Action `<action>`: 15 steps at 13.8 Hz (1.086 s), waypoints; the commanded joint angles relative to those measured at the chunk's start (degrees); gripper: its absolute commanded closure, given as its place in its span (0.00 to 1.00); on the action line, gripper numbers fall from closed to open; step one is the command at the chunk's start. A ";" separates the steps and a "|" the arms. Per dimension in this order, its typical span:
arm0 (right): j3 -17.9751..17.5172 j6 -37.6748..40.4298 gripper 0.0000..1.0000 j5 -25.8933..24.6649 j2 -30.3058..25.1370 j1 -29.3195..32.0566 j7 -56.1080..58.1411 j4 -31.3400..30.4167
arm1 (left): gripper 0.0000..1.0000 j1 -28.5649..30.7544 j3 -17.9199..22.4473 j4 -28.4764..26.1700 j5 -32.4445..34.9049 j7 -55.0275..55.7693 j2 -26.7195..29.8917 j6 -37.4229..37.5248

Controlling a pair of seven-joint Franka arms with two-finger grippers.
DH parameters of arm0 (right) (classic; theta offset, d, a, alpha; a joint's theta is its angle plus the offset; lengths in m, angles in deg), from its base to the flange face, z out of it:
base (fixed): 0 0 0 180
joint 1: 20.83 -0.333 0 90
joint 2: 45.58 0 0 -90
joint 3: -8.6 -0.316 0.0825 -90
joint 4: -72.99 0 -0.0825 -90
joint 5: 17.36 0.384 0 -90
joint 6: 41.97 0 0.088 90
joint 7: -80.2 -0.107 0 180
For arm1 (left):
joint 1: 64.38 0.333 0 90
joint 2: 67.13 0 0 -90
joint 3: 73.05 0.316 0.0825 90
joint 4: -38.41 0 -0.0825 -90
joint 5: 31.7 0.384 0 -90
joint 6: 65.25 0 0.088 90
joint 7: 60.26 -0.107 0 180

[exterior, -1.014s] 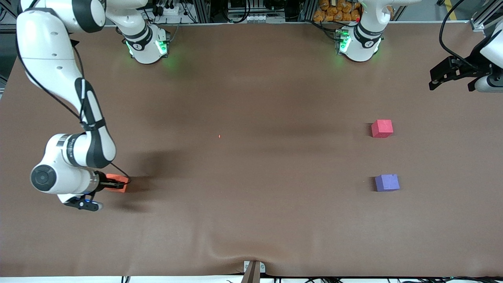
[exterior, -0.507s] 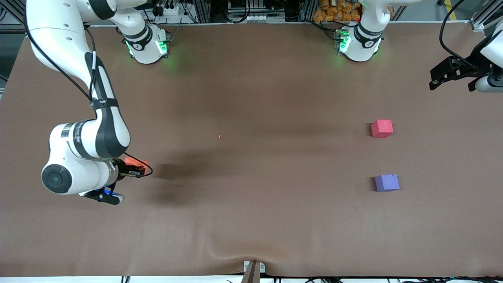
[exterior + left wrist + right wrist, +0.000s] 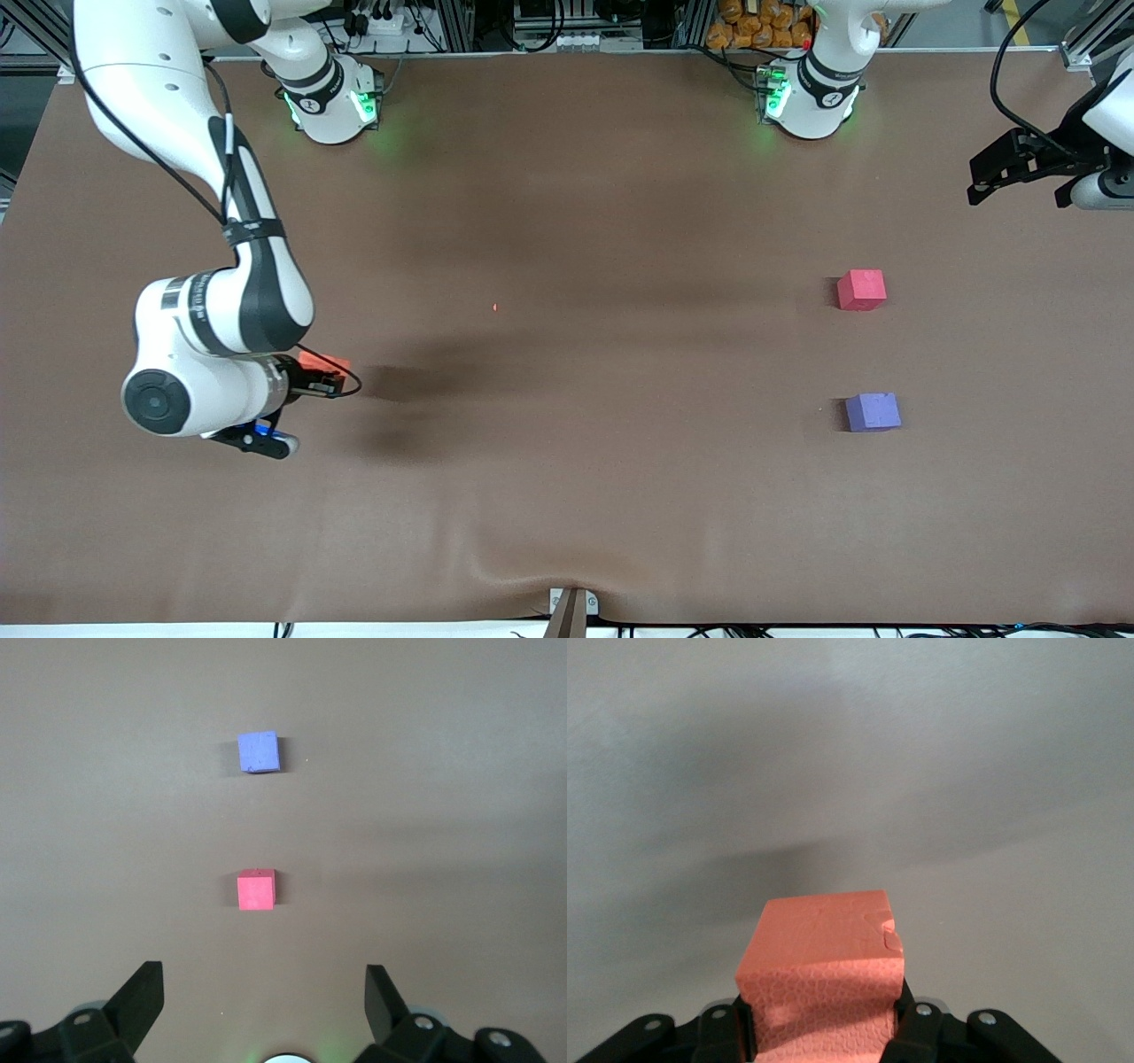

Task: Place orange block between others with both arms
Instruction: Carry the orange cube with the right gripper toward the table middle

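Note:
My right gripper (image 3: 326,377) is shut on the orange block (image 3: 322,361), lifted above the table at the right arm's end; in the right wrist view the orange block (image 3: 824,979) fills the space between the black jaws of the right gripper (image 3: 824,1028). The red-pink cube (image 3: 861,290) and the purple cube (image 3: 873,412) rest on the table at the left arm's end, the purple one nearer the front camera. My left gripper (image 3: 1019,166) hangs open and waiting over the table's edge at that end. The left wrist view shows the red-pink cube (image 3: 256,889) and the purple cube (image 3: 258,752) ahead of the left gripper (image 3: 264,997).
A brown cloth (image 3: 567,461) covers the table, wrinkled near the front edge by a small clamp (image 3: 571,607). A tiny red speck (image 3: 495,307) lies near the middle. The arms' green-lit bases (image 3: 332,102) (image 3: 806,93) stand along the edge farthest from the front camera.
The right arm has lifted the orange block off the table and carried it toward the middle of the table. The left arm has not moved.

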 commanded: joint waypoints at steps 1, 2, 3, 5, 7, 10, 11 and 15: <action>0.25 0.44 0.96 2.32 0.31 -5.15 -2.64 0.84 | 0.00 0.14 -0.17 0.80 0.23 -1.23 -0.86 -0.56; 0.25 0.27 0.96 4.24 0.40 -6.91 -3.43 0.84 | 0.00 0.23 -0.17 0.80 0.23 -1.23 -0.95 -0.56; 0.25 0.01 0.97 5.57 0.49 -8.23 -4.04 0.84 | 0.00 0.23 -0.17 0.80 0.23 -1.23 -0.95 -0.56; 0.16 -2.18 0.97 9.43 0.49 -11.57 -5.19 0.93 | 0.00 0.23 -0.17 0.80 0.23 -1.23 -0.95 -0.65; 0.25 -5.42 0.97 12.25 0.84 -15.17 -6.68 0.93 | 0.00 0.14 -0.17 0.89 0.23 -1.06 -1.56 -0.73; 0.25 -11.50 0.98 13.40 1.98 -18.87 -7.21 0.49 | 0.00 0.14 -0.17 0.89 0.23 -1.15 -1.57 -0.73; 0.25 -12.99 0.97 13.40 2.42 -19.84 -7.30 0.40 | 0.00 0.14 -0.17 0.89 0.23 -1.15 -1.48 -0.73; 0.25 -17.56 0.97 13.05 6.01 -24.49 -8.87 0.23 | 0.00 -0.12 -0.26 0.45 0.23 -0.80 -1.48 -0.65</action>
